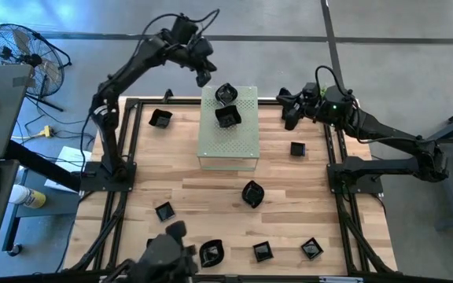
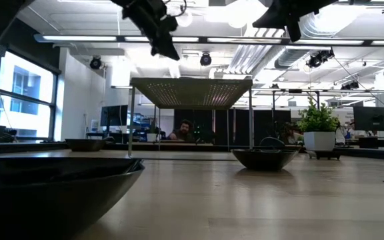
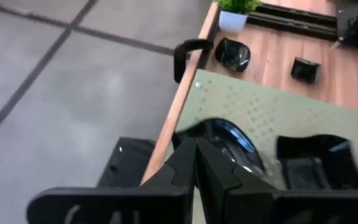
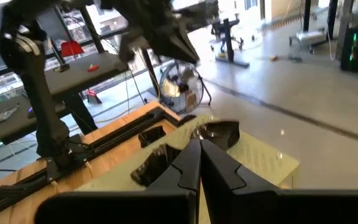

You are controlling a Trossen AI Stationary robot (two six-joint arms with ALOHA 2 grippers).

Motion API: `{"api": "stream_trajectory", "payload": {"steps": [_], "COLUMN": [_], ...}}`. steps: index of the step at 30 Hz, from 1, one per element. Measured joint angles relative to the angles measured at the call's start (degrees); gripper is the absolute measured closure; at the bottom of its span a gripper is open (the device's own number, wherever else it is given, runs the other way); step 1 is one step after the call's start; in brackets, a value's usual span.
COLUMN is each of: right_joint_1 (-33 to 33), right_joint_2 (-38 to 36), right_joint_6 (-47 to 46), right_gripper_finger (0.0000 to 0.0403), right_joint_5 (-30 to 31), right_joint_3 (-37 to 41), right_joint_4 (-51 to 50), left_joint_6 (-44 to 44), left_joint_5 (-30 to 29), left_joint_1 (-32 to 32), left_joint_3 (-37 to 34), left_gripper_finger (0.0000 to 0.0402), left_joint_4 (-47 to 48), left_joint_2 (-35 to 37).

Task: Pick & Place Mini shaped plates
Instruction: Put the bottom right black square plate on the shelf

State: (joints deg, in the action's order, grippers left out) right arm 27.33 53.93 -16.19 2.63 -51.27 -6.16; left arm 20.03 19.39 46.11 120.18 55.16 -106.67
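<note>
The pale green box [image 1: 228, 137] stands at the far middle of the table. Two glossy black mini plates rest on its top: a round one [image 1: 226, 93] near the far edge and a squarish one [image 1: 228, 117] just nearer. In the left wrist view they show as the round plate [image 3: 232, 138] and the squarish plate [image 3: 312, 163]. My left gripper [image 1: 204, 76] hovers shut and empty above the box's far left corner, well above the box top [image 2: 192, 91] in the low view. My right gripper [image 1: 290, 110] waits shut and empty over the table's far right.
More black plates lie scattered on the wooden table: one far left [image 1: 160, 118], two right of the box [image 1: 297, 148], one mid-table [image 1: 252, 192], and several along the near edge [image 1: 263, 251]. A small potted plant [image 3: 235, 12] stands at the far edge. A person [image 2: 184, 129] sits beyond the table.
</note>
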Motion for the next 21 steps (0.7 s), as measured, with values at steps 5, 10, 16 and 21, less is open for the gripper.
{"api": "stream_trajectory", "payload": {"steps": [5, 10, 16, 21], "right_joint_1": [0.0, 0.6, 1.9, 1.0], "right_joint_2": [0.1, 0.1, 5.0, 9.0], "right_joint_6": [-3.4, -8.1, -12.1, -14.5], "right_gripper_finger": [0.0401, 0.0399, 0.0401, 0.0399], "right_joint_5": [0.8, 3.5, -2.2, -3.1], "right_joint_3": [0.0, 0.0, 0.0, 0.0], "right_joint_4": [-7.1, -15.1, -11.4, -12.5], "left_joint_6": [-3.5, -3.8, -3.8, -9.3], "left_joint_5": [4.3, 18.3, 25.8, 21.9], "left_joint_1": [0.0, 0.0, -0.9, -1.1], "left_joint_3": [0.0, -0.7, -12.3, -30.3], "left_gripper_finger": [0.0400, 0.0401, 0.0401, 0.0401], "left_joint_4": [6.5, 9.9, 2.3, -12.9], "left_joint_2": [3.1, 3.1, 6.3, 15.6]}}
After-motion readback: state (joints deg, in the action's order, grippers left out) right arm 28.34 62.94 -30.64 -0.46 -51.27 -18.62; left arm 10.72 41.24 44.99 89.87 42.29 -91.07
